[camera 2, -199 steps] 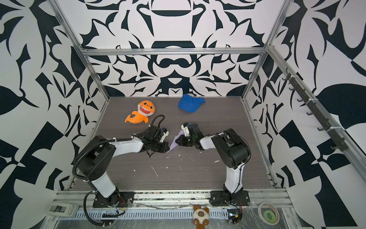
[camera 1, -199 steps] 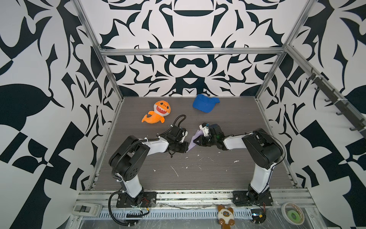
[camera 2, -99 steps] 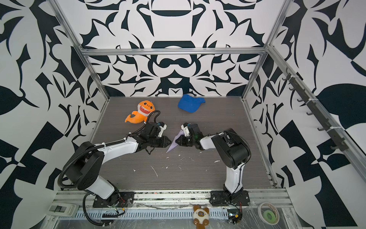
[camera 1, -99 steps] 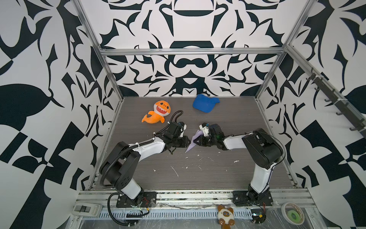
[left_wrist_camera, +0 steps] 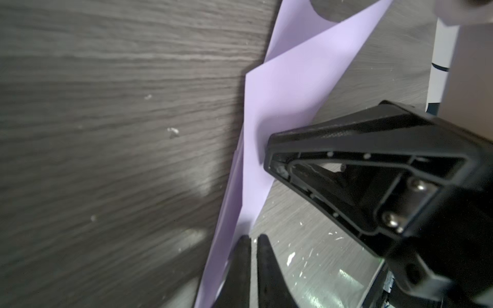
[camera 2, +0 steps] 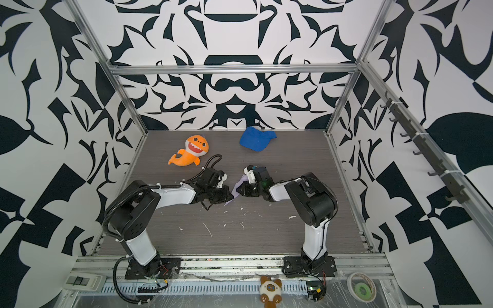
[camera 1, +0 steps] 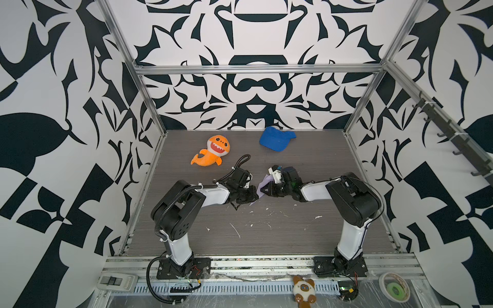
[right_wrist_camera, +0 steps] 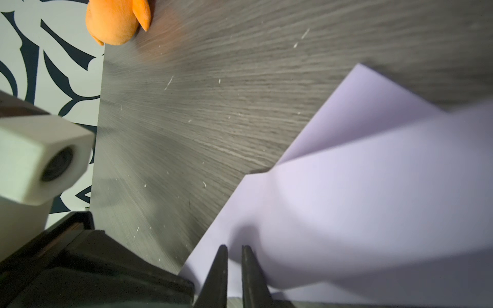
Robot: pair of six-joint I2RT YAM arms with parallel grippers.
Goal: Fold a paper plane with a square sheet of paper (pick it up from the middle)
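The square sheet of paper (camera 1: 264,183) (camera 2: 240,180) is pale lavender, folded into layers, and stands tilted off the table mid-floor. My right gripper (camera 1: 262,190) (right_wrist_camera: 234,248) is slightly open, its fingertips against the paper; paper shows in the narrow slit between the fingers. In the left wrist view the right gripper (left_wrist_camera: 269,158) presses against the paper (left_wrist_camera: 288,88). My left gripper (camera 1: 256,196) (left_wrist_camera: 252,238) faces it, jaws nearly together at the paper's lower corner. The sheet runs along the outer side of one finger, and table shows through the slit. No paper plane shape shows.
An orange plush shark (camera 1: 213,152) lies at the back left and a blue cap (camera 1: 276,138) at the back middle. Small white scraps (camera 1: 237,232) litter the grey wood table in front of the arms. Patterned walls and metal posts close in three sides.
My left arm stretched forward with its jaws opened, then drew back and closed them at the paper's lower corner. The right gripper stayed against the paper and barely moved.
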